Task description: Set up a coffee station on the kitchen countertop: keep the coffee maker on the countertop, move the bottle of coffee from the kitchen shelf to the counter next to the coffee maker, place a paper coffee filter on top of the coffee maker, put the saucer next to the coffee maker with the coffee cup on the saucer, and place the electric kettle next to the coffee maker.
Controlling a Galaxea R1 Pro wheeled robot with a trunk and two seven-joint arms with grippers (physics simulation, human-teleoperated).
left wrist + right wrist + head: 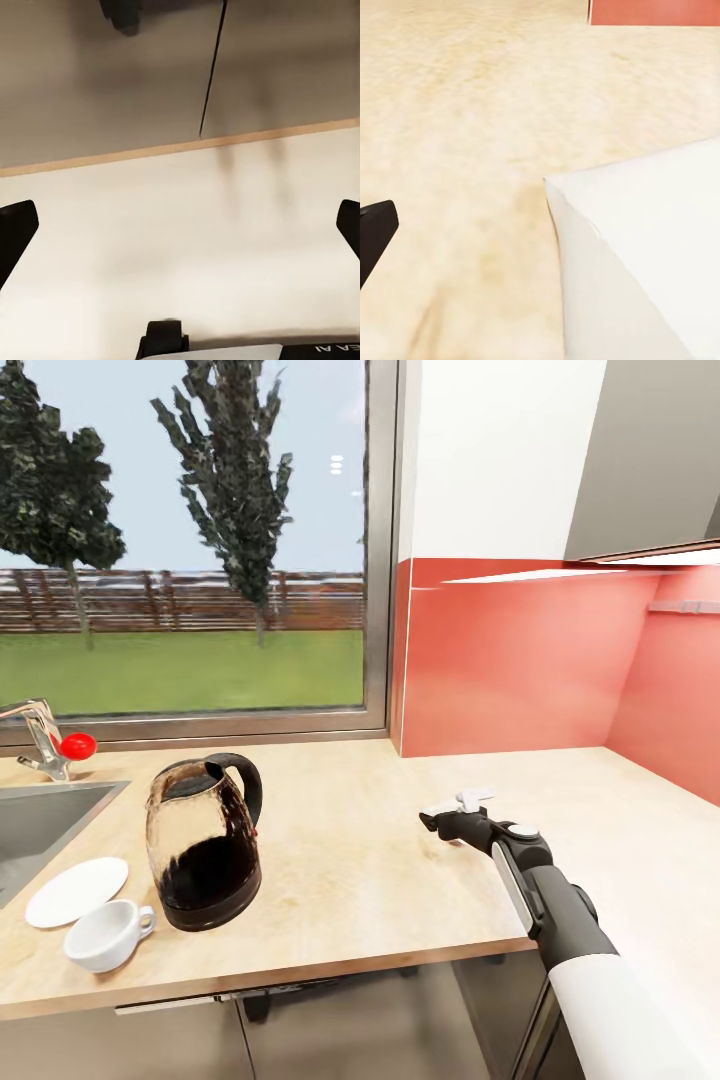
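At lower left of the head view, on the light wood tabletop [380, 860], sit the task items: the electric kettle [205, 842], upright, glass body with dark base and black handle, left of centre; the white coffee cup [106, 934] just in front and left of it, standing directly on the tabletop, handle toward the kettle; the white saucer [76, 891] flat just behind the cup, close to or touching it, next to the sink [45, 820] edge. Faucet [40, 735] with a red knob at mid left, window [190, 540] with trees and lawn above, red backsplash [520, 660] at right. Right arm enters from lower right; the right hand [452, 818] is low over the tabletop at centre right, well apart from the kettle, with a small white object [474, 797] just beyond its tip. In the right wrist view the white paper coffee filter fills the lower right and one dark fingertip [375, 232] shows at left edge, apart from the filter; fingers look spread, nothing pinched. Left wrist view: left hand [180, 225] spread wide, dark fingertips [15, 232] at both frame edges, nothing between them, pale tabletop surface below and grey cabinet fronts [97, 82] past its edge.
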